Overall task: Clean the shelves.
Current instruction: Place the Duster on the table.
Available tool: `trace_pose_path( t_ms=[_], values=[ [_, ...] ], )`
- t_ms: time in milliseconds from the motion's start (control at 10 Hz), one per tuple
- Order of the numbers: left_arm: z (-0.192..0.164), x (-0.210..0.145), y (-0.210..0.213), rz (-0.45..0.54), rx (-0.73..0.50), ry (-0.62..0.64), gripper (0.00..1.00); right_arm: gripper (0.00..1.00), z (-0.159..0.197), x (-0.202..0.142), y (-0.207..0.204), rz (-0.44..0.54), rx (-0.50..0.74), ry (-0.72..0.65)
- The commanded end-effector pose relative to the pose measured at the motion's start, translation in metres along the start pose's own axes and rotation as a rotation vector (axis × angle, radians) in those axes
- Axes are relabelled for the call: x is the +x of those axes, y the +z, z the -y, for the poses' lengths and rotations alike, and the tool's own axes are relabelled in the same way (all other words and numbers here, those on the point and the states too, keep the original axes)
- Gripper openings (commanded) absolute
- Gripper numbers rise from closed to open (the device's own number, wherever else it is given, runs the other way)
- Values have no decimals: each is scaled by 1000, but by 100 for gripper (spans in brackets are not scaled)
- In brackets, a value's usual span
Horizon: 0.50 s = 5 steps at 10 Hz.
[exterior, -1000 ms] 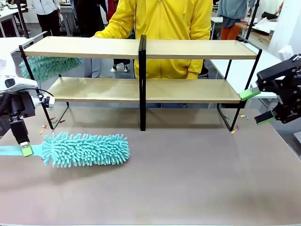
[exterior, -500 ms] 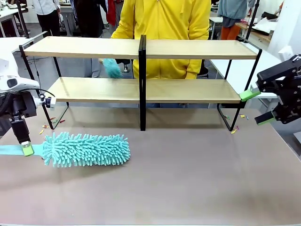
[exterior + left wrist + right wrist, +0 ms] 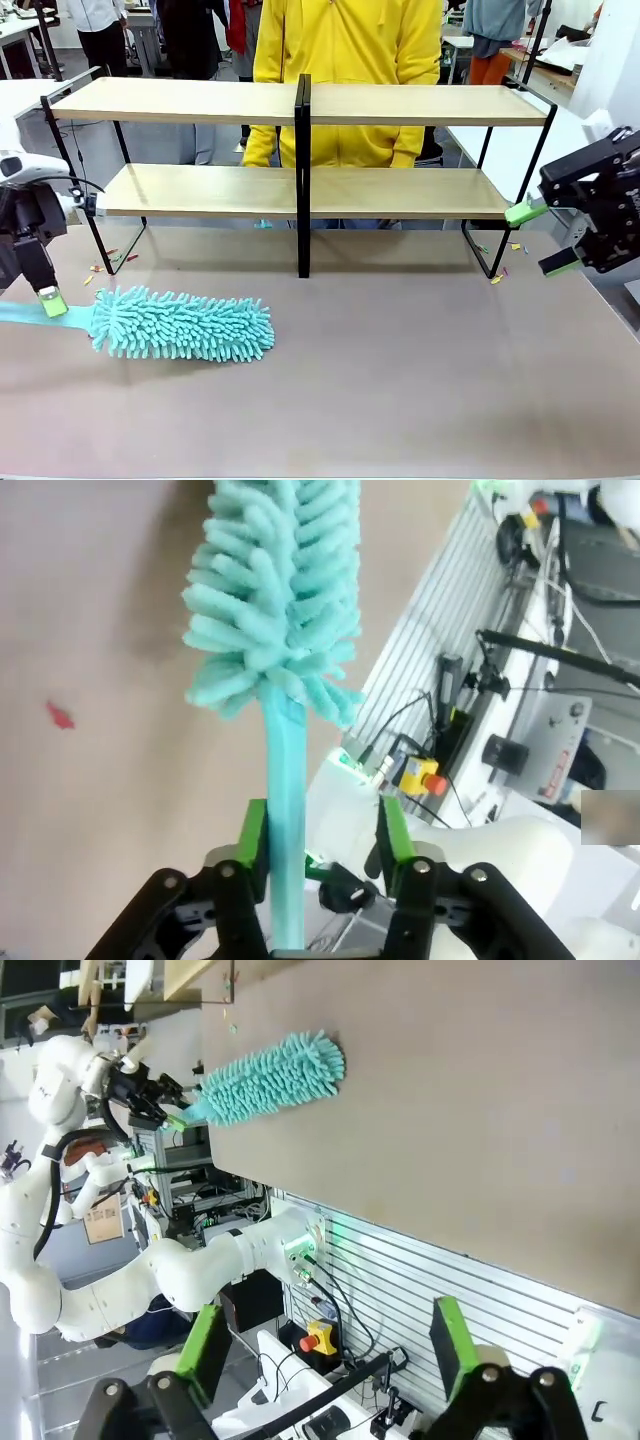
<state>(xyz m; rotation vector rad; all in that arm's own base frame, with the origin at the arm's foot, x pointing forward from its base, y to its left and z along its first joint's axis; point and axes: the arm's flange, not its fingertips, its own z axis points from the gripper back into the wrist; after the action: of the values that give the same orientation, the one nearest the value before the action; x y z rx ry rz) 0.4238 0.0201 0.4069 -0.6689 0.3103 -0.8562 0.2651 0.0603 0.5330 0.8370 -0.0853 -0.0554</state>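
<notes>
Shelves [image 3: 300,190] stand along the table's [image 3: 420,380] far edge. Left gripper [image 3: 322,842] has its jaws parted around the handle of a teal duster [image 3: 180,323] (fluffy head lying near the left edge). Right gripper [image 3: 543,240] hangs open at the right edge, empty.

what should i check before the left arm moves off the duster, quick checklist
1. left gripper jaws open: ok, a gap shows on one side of the duster handle.
2. Handle free of the pads: cannot tell, it lies close against one pad.
3. duster resting flat on the tabletop: not yet, the handle is still up at the left gripper.
4. right gripper open and holding nothing: ok, it hangs by the right end of the shelves.
5. Shelf boards free of items: ok, both tiers look bare.
6. Person's hands away from the duster: ok, the person stands behind the shelves.
</notes>
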Motion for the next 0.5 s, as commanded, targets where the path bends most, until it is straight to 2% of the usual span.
trace_pose_path(
  t_ms=[0, 100, 200, 400],
  values=[
    [5, -13, 4, 114, 31, 41, 95, 100, 0, 6, 2, -16, -6, 4],
    [9, -21, 11, 197, 17, 37, 100, 100, 3, 9, 1, -30, -6, -19],
    [16, -29, 17, 379, -35, 74, 100, 100, 6, 11, -2, -36, -1, -38],
    [7, -37, 21, 747, 67, 312, 100, 100, 4, 14, -8, -61, 10, -2]
  ],
)
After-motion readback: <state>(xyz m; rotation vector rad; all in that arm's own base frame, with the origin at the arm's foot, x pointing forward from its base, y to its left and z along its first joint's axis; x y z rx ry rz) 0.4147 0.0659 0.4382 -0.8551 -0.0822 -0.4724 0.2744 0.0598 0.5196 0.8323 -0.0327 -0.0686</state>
